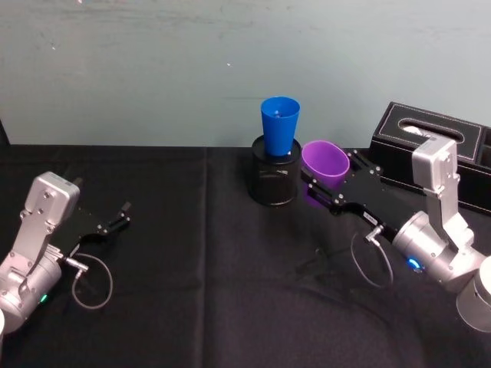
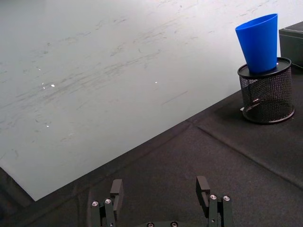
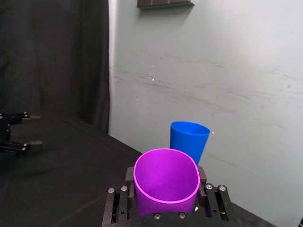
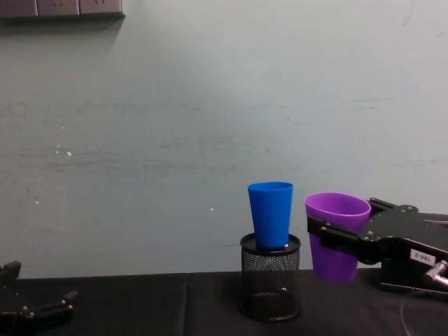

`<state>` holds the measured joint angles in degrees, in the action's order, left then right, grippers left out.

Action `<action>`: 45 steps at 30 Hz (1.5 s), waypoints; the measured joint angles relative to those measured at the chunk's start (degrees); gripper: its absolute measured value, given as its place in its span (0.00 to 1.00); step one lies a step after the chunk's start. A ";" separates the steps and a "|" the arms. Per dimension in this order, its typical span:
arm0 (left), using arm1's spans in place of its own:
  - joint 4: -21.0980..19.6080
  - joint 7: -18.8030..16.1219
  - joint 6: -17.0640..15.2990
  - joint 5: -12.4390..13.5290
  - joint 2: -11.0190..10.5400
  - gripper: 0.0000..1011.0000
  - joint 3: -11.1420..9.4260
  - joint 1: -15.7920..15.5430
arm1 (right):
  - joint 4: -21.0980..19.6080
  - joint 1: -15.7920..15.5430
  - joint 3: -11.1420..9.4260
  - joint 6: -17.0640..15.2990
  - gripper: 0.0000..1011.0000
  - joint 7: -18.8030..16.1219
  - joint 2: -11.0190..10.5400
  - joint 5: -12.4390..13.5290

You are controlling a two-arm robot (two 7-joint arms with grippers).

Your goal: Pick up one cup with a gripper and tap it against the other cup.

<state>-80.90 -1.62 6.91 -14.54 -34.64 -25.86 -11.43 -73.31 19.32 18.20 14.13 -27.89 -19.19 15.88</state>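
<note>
Grasping the purple cup [image 4: 334, 264] with the right gripper [image 4: 334, 238], fingers clenched on both sides of its wall. Holding it upright, off the table, just right of the blue cup [image 4: 271, 213], with a slim gap in the chest view. Propped upright atop the black mesh pen holder [image 4: 271, 287], that blue cup. Over on the left, idling low above the black tablecloth [image 1: 192, 291] with the left gripper [image 1: 115, 220], fingers spread, nothing between.
</note>
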 joint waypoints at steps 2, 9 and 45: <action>0.00 0.00 0.00 0.00 0.00 1.00 0.00 0.00 | -0.45 -0.51 -0.07 -0.14 0.72 0.26 -0.11 0.02; 0.00 0.00 0.00 0.00 0.00 1.00 0.00 0.00 | -2.66 -2.66 -0.16 -0.93 0.72 0.79 -0.63 0.05; 0.00 0.00 0.00 0.00 0.00 1.00 0.00 0.00 | -5.23 -9.63 -0.70 -2.17 0.72 2.48 -1.15 0.10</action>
<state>-80.90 -1.62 6.91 -14.55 -34.64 -25.86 -11.43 -78.54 9.69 17.50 11.96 -25.40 -20.34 15.99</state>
